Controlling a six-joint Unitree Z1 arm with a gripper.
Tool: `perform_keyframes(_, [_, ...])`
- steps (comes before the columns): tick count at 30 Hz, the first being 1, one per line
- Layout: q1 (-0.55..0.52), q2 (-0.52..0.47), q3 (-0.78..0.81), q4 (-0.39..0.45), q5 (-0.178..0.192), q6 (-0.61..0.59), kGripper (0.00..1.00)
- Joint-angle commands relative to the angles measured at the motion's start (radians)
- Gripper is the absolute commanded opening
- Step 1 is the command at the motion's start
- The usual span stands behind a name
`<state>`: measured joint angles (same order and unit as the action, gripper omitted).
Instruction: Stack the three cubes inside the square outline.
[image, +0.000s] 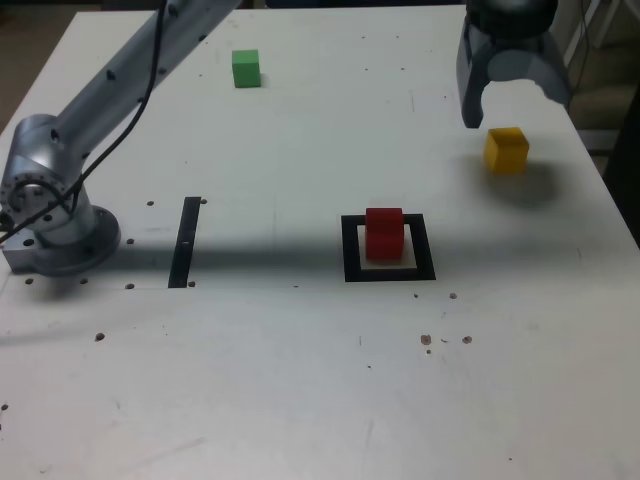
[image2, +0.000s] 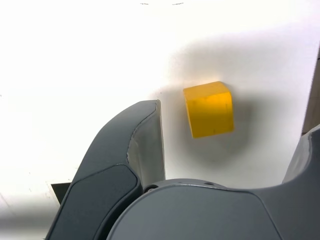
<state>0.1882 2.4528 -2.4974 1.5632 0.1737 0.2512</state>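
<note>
A red cube (image: 384, 234) stands inside the black square outline (image: 352, 250) near the table's middle. The yellow cube (image: 506, 149) (image2: 209, 109) rests on the table at the exterior view's right. My gripper (image: 512, 108) (image2: 235, 125) hangs just above and behind it, open, with nothing between its fingers (image2: 145, 135). In the wrist view the yellow cube lies between the two spread fingers, apart from both. The green cube (image: 246, 68) sits far off at the back, toward the exterior view's left.
A thin black strip (image: 185, 241) lies on the table left of the outline. The arm's base (image: 50, 215) stands at the exterior view's left edge. The table's right edge (image: 600, 170) runs close to the yellow cube.
</note>
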Motion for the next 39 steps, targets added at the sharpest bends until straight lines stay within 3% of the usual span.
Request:
perform_keyframes(1, [0.002,0.016,-0.006,0.005,-0.005,0.003,0.93])
perform_keyframes(7, [0.002,0.071,-0.033,0.008,-0.030,0.005,0.90])
perform_keyframes(17, [0.005,0.119,-0.062,0.009,-0.036,0.011,0.82])
perform_keyframes(28, [0.004,0.116,-0.087,0.009,-0.043,0.008,0.57])
perform_keyframes(39, [0.004,0.135,-0.071,-0.002,-0.070,0.008,0.55])
